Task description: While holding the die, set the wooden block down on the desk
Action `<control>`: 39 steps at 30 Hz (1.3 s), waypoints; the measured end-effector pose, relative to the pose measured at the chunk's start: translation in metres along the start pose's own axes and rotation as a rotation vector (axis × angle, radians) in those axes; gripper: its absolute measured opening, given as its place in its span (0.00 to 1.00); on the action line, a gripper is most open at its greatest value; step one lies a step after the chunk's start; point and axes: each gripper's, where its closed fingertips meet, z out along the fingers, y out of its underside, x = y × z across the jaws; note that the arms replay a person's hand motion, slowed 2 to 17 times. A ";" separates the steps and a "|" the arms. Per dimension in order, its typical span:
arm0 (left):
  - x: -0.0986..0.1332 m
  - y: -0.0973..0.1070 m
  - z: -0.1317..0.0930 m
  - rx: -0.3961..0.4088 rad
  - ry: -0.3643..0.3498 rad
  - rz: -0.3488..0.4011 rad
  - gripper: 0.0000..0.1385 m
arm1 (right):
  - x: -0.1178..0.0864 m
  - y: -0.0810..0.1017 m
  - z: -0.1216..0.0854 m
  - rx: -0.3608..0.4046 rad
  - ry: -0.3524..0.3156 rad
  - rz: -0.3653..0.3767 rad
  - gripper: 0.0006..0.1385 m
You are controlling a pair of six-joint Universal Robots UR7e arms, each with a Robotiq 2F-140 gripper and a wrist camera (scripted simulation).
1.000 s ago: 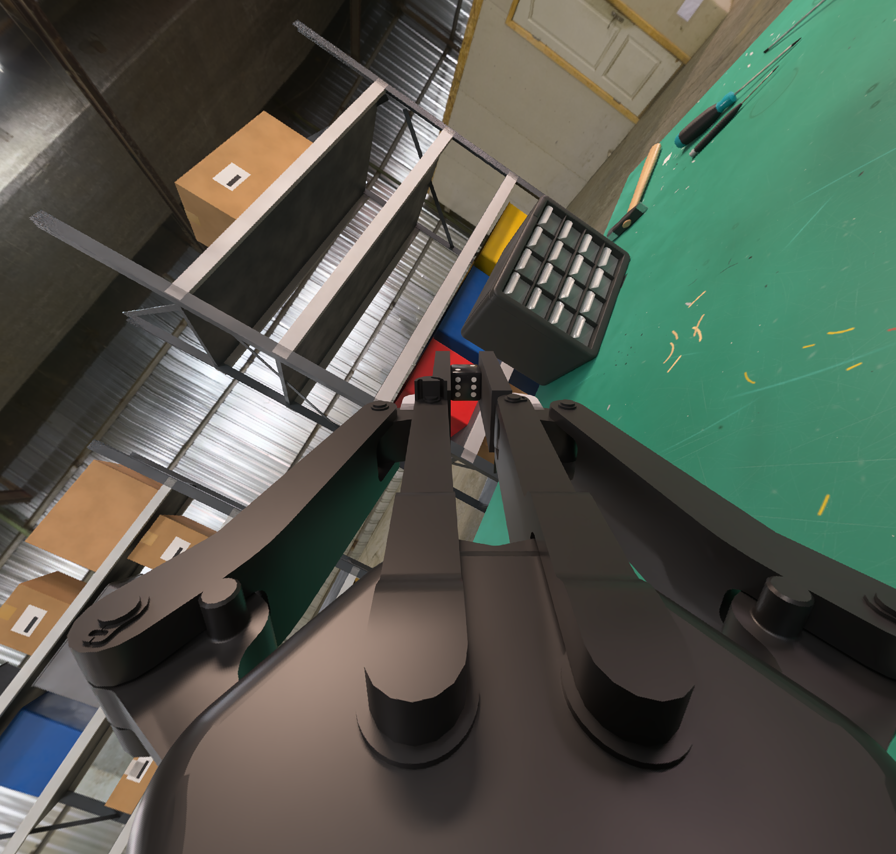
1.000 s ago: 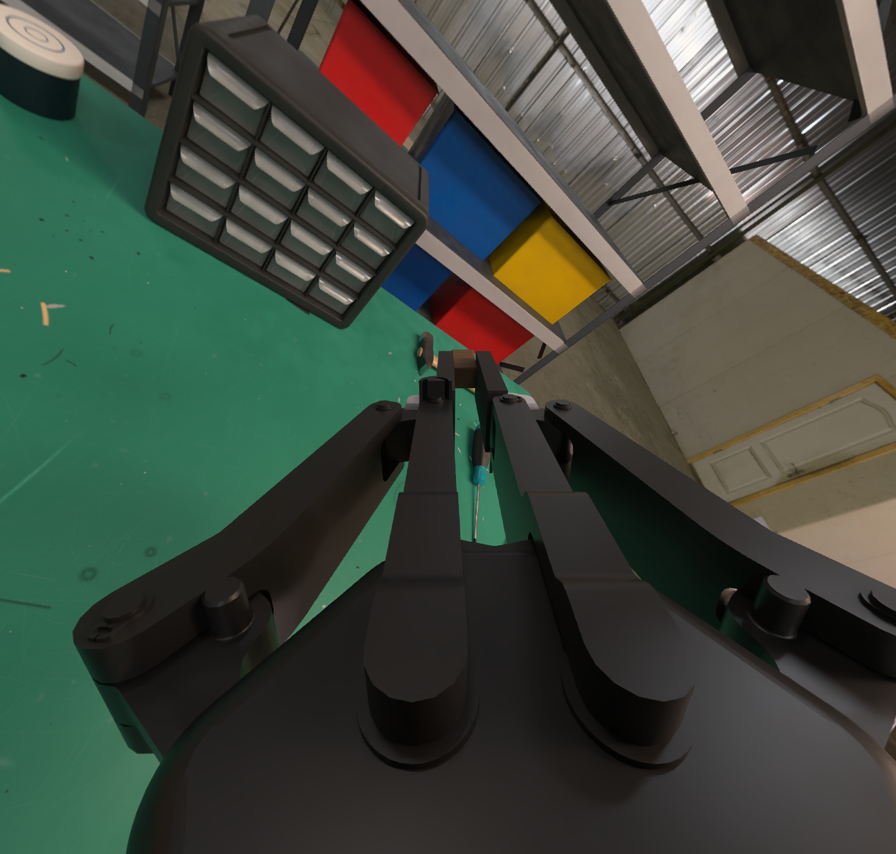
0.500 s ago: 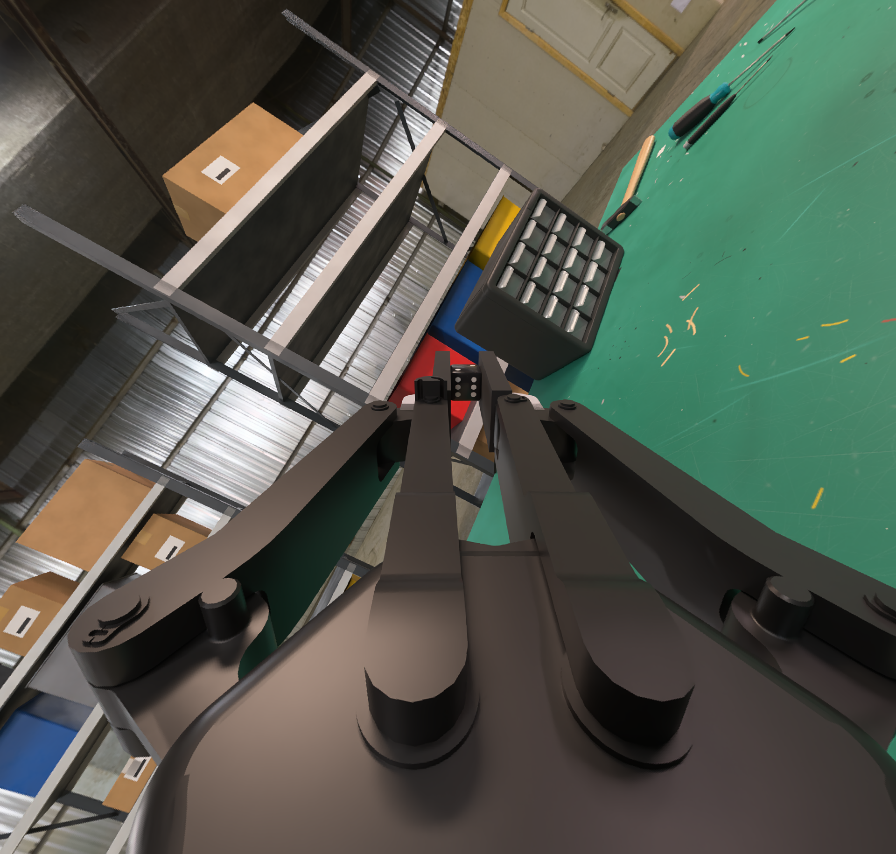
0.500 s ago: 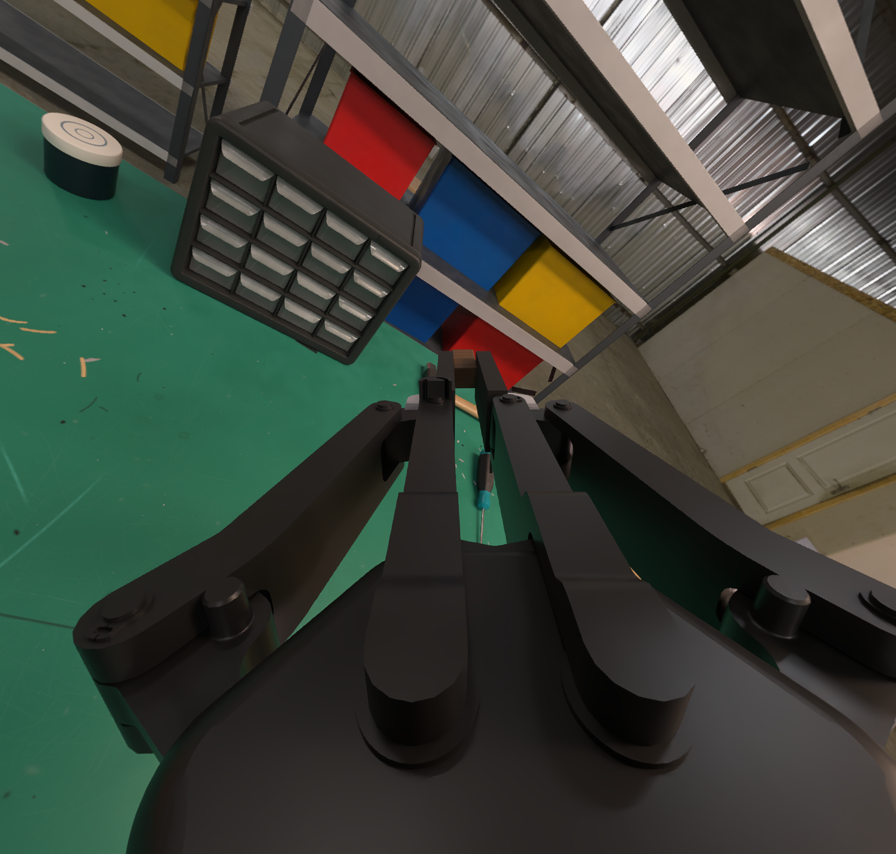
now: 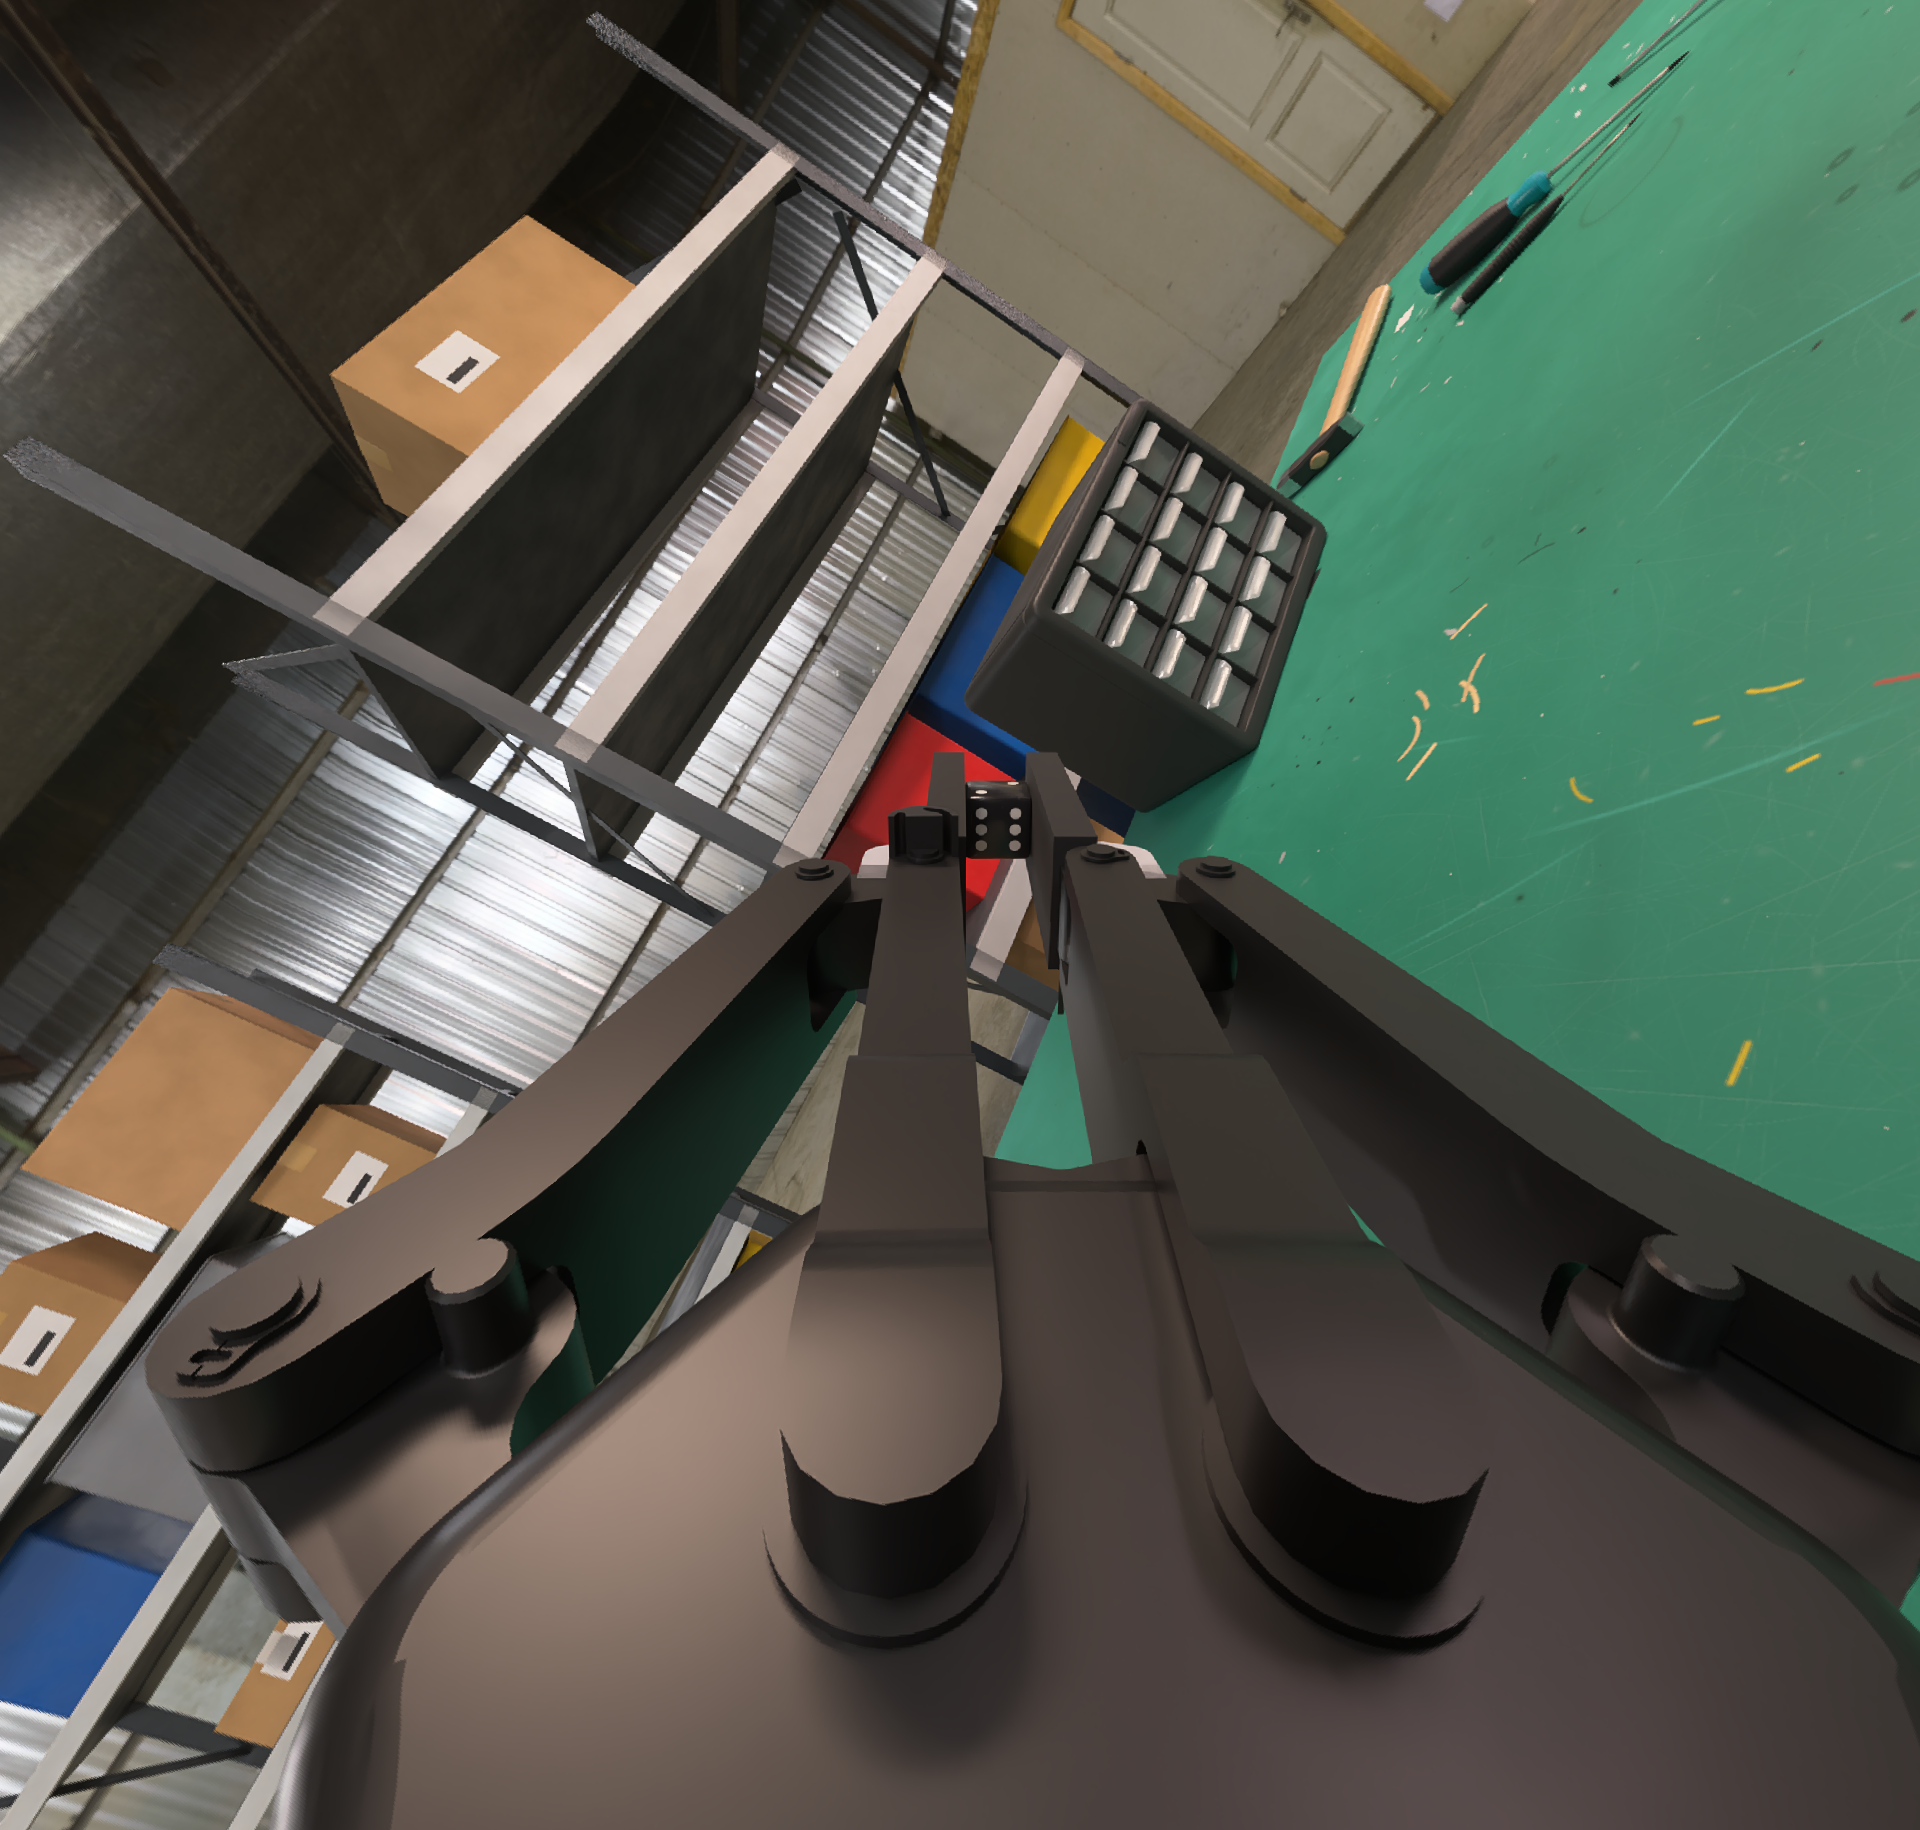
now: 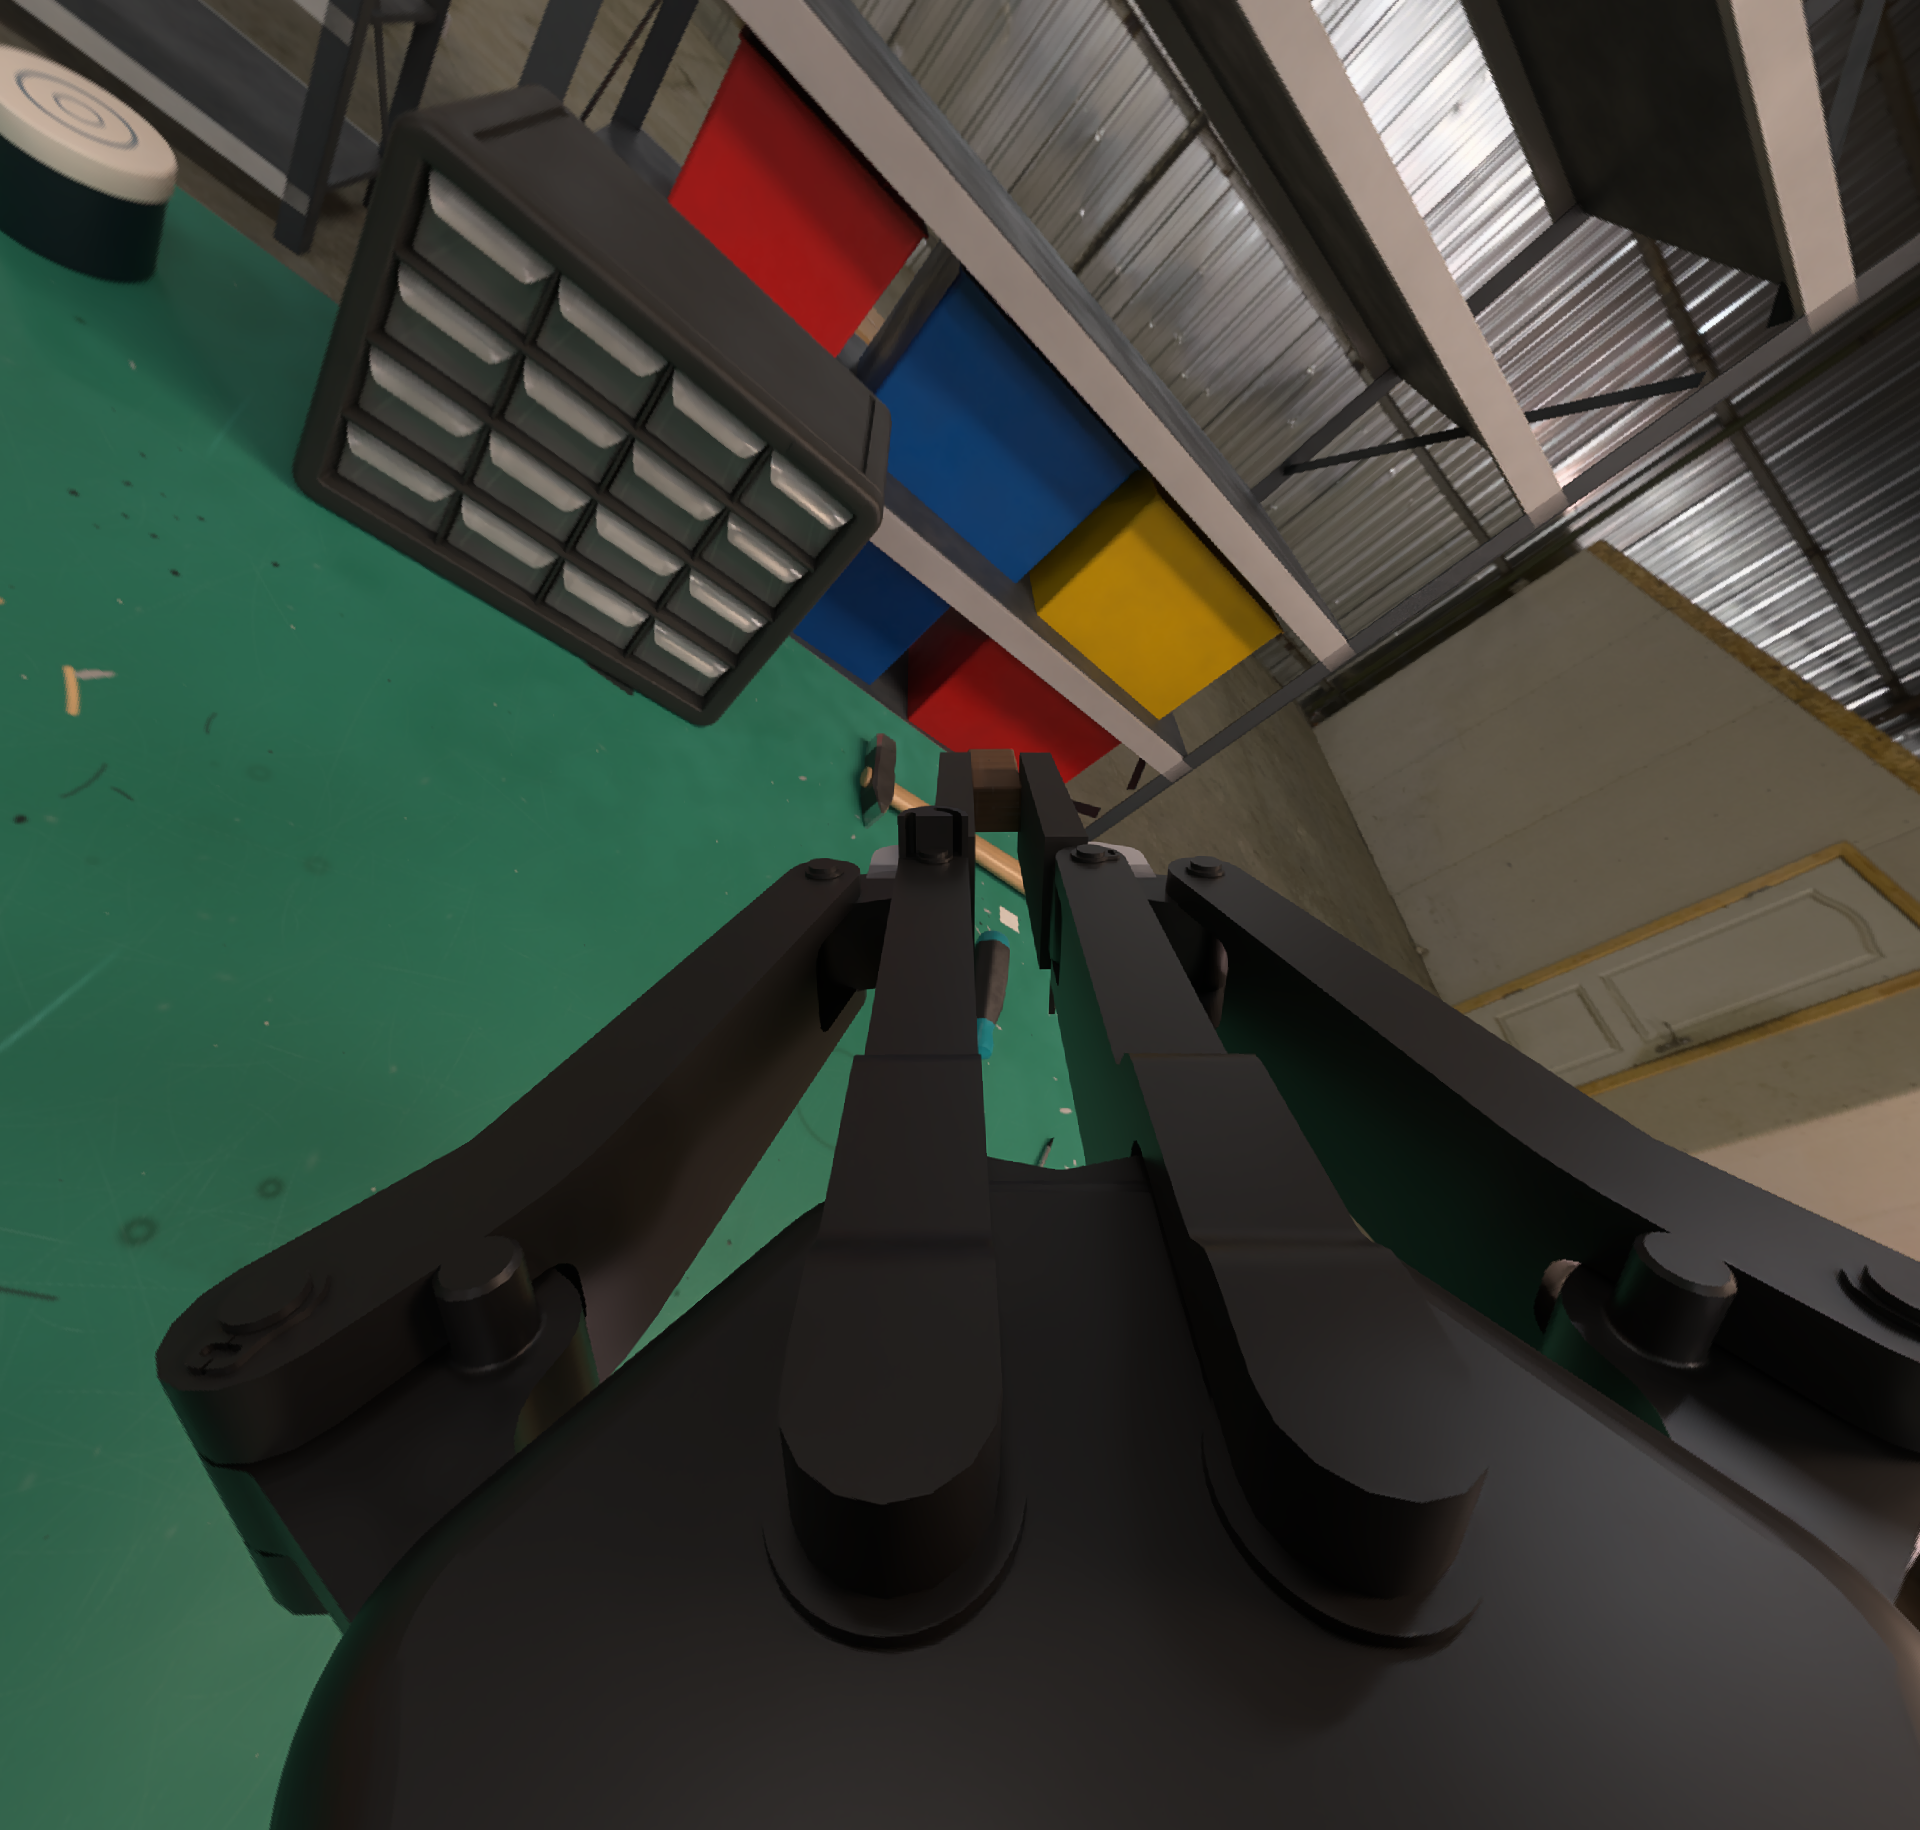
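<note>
Green desk (image 5: pixel 1621 845), scratched, tools scattered. Dark drawer organizer (image 6: pixel 592 409) at far edge, near shelving. Left gripper (image 5: pixel 995 824) clenched on black die (image 5: pixel 997 820), aloft off desk edge. Right gripper (image 6: pixel 994 793) clamped on wooden block (image 6: pixel 994 791), raised above desk, not touching.

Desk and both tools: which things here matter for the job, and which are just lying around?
Job:
- die, clamped in the left tool
- wooden block, clamped in the right tool
- green desk, where the block goes

Lying about:
- drawer organiser
- hammer
- screwdrivers
- round tin
- wood shavings
</note>
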 end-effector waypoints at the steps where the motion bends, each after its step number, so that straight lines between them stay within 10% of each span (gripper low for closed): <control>1: 0.000 0.000 0.000 0.000 0.001 0.000 0.11 | -0.001 0.002 0.001 -0.008 0.002 -0.007 0.09; 39: 0.003 0.000 0.001 0.002 0.009 0.001 0.11 | -0.077 0.070 0.048 -0.201 0.005 -0.282 0.09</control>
